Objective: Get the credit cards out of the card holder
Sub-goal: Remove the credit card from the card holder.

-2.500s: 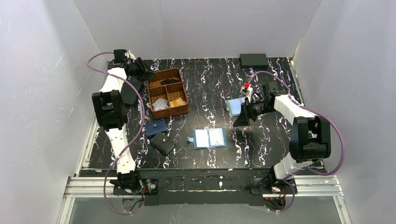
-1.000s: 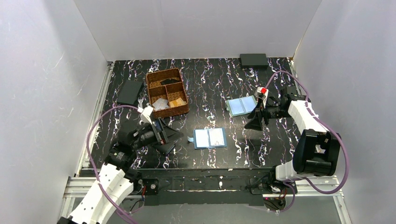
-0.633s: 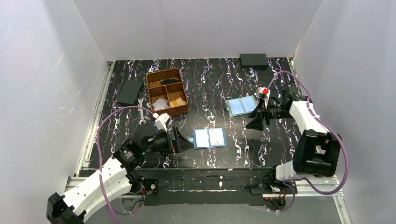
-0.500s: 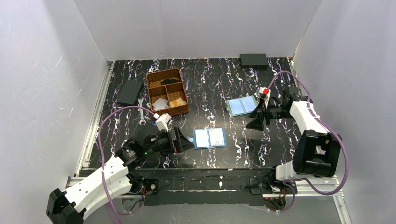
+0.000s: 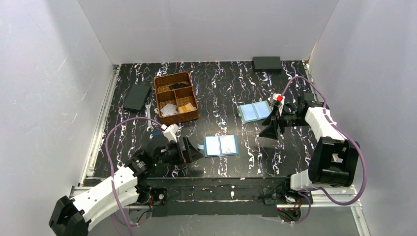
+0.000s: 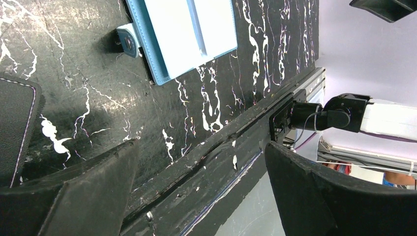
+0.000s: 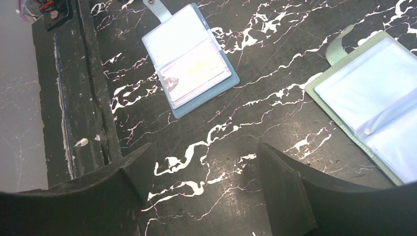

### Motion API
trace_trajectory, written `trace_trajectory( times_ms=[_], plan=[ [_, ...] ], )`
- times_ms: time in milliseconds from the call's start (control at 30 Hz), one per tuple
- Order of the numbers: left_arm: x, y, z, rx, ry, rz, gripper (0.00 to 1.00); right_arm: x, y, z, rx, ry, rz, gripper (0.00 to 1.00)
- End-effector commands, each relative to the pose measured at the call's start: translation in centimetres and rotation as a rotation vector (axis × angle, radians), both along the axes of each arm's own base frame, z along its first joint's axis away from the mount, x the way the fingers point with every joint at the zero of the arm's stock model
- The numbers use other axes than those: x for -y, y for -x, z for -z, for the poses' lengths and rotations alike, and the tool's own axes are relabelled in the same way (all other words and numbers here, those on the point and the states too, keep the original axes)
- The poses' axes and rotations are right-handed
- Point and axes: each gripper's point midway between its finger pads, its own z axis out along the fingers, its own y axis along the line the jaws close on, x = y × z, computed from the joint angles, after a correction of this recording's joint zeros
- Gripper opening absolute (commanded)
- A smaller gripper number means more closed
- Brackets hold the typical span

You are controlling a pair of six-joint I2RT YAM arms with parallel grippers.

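Left tool: spread wide, nothing held, near card holder. Right tool: spread wide, nothing held. Credit cards: markings too blurred to be read.

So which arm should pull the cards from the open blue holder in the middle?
Left, probably. The left hand sits open just beside the card holder, pointing at it; the right hand hovers farther off, nearer the paler holder.
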Motion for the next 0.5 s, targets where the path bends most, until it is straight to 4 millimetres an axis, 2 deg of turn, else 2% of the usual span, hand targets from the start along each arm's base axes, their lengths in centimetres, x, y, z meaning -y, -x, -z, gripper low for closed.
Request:
trace_trajectory(
  times_ms=[0,467],
  plan=[
    [0.18,-0.19,-0.22,0.021,0.041,-0.018,0.98,-0.38,0.54,-0.58,0.016,-0.038,-0.016,0.83],
    [-0.09,-0.24,0.42,0.008,0.051,-0.049,0.98,-0.40,0.89,-0.04,0.020,-0.035,-0.035,0.85]
  ],
)
